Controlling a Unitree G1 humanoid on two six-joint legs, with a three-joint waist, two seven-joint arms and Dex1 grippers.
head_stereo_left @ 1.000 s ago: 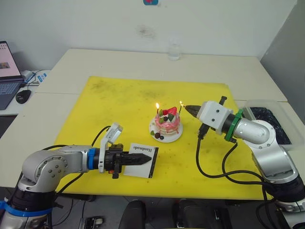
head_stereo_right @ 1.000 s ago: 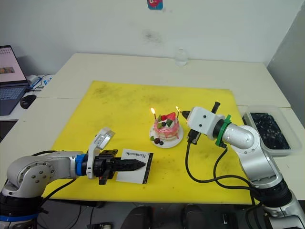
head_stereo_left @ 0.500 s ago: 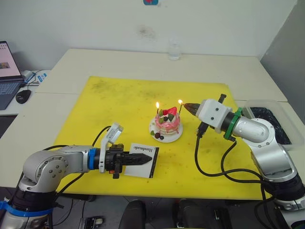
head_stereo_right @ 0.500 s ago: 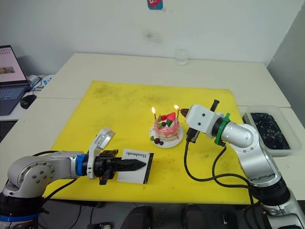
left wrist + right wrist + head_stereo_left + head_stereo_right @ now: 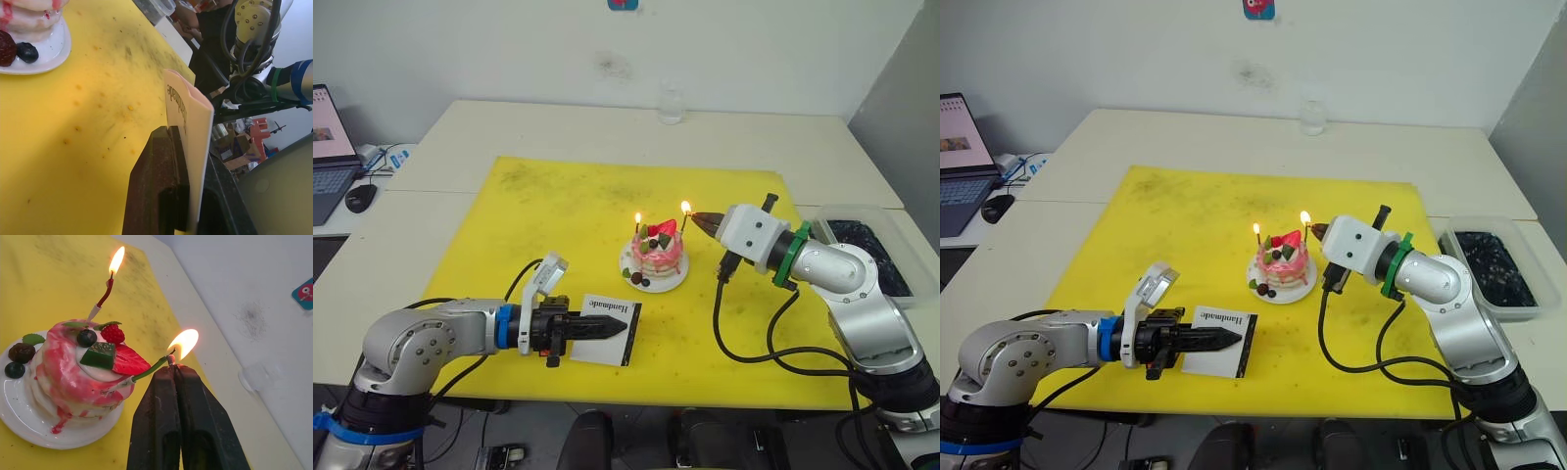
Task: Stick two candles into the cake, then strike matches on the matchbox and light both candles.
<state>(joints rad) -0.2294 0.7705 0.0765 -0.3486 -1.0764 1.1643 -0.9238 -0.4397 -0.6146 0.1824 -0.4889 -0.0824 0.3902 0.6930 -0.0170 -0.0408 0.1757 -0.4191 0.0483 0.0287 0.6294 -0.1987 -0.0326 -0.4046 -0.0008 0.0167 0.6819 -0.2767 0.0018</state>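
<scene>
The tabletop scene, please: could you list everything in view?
Cake: one, pink, on white plate, mid-mat.
Red candle: one, lit, in cake.
Green candle: one, lit, leaning from cake.
Match: one, at green candle's tip.
Matchbox: one, white.
Mat: one, yellow.
Glass: one, clear, far edge.
Bin: one, clear, dark contents.
Laptop: one, far left.
Left gripper: shut on matchbox.
Right gripper: shut on match.

Pink cake (image 5: 83, 364), red candle (image 5: 104, 293), green candle (image 5: 149, 369), yellow mat (image 5: 568, 211), white matchbox (image 5: 605, 328)
</scene>
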